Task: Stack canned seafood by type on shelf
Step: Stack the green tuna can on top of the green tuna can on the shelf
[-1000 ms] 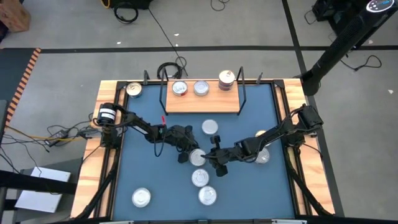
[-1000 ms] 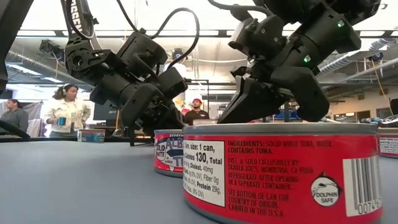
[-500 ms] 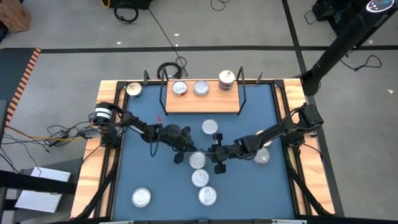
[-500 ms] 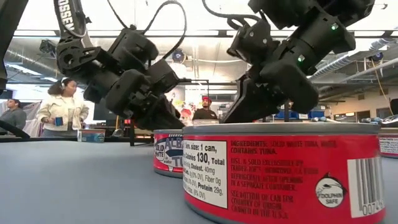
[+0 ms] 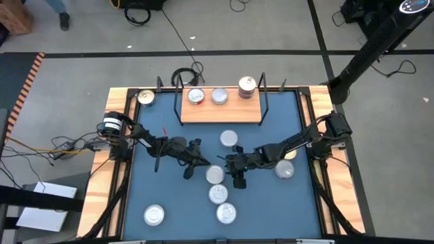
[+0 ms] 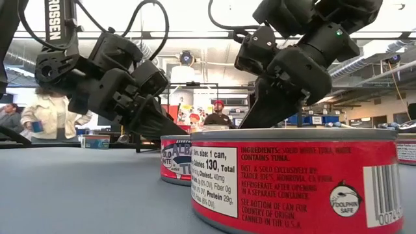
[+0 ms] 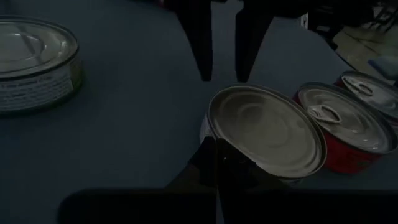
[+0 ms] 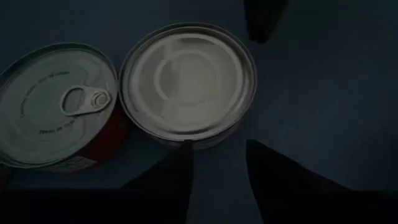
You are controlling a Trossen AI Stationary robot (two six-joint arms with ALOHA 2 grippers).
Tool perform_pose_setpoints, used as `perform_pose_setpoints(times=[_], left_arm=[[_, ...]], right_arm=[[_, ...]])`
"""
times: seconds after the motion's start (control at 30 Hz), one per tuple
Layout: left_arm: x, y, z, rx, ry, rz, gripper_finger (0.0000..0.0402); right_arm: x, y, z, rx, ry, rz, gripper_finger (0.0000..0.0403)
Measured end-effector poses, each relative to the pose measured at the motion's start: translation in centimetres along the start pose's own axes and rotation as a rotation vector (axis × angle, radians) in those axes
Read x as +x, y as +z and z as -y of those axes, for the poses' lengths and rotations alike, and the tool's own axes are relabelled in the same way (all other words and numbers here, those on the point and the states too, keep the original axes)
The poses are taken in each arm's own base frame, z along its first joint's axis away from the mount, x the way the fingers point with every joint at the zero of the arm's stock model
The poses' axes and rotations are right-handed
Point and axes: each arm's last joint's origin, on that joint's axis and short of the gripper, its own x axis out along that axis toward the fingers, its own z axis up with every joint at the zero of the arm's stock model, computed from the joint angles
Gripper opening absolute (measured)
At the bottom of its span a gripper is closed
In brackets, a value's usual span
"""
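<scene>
- A plain-lidded can [image 5: 215, 175] is seen standing upright near the middle of the blue table [image 5: 271, 210], its flat lid facing up and its short axis vertical.
- Just beside it, toward the front edge, a red-sided can [image 5: 218, 194] with a pull tab stands upright; the two appear to touch, or nearly so, in the right wrist view.
- A third can [image 5: 226, 213] lies further along the same line, so the three form a short row running from mid-table toward the front.
- The right end effector [image 5: 234, 167] is placed at the plain-lidded can's right edge, its fingers [image 8: 174, 171] parted and holding nothing; one tip sits against the can's rim.
- The left end effector [image 5: 198, 160] is placed at the same can's left side, its fingers pressed together and empty.
- Another can [image 5: 229, 139] stands alone between this group and the shelf [image 5: 220, 112].
- The shelf is set at the back of the table, its long axis running left to right; two silver-lidded cans [image 5: 207, 96] and a taller stack [image 5: 247, 87] are carried along its rear edge.
- More cans are seen at the back-left corner [image 5: 145, 97], front left [image 5: 154, 215] and right side [image 5: 284, 170].
- People are visible in the room behind, in the low view.
</scene>
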Motion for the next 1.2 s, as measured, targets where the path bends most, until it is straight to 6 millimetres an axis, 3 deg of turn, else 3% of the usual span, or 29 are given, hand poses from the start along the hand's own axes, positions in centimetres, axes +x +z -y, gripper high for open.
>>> perform_pose_setpoints(times=[0.33,0.47,0.73,0.93,1.2], left_arm=[[0.3,-0.3,1.3,0.072,-0.027,-0.022,0.0001],[0.3,-0.7,1.7,0.073,-0.063,-0.053,0.0001],[0.5,-1.3,2.5,0.08,-0.043,-0.112,0.0001],[0.5,-1.3,2.3,0.08,0.01,-0.107,0.0001],[0.5,-0.9,1.8,0.07,-0.002,-0.073,0.0001]], right_arm=[[0.0,-0.2,0.2,0.004,0.053,-0.035,0.016],[0.1,-0.6,0.2,0.003,0.059,-0.037,0.0122],[0.1,-0.9,0.1,-0.006,0.154,0.015,0.001],[0.1,-0.2,0.4,0.005,0.153,0.084,0.0028],[0.1,0.6,1.0,0.042,0.194,0.15,0.0018]])
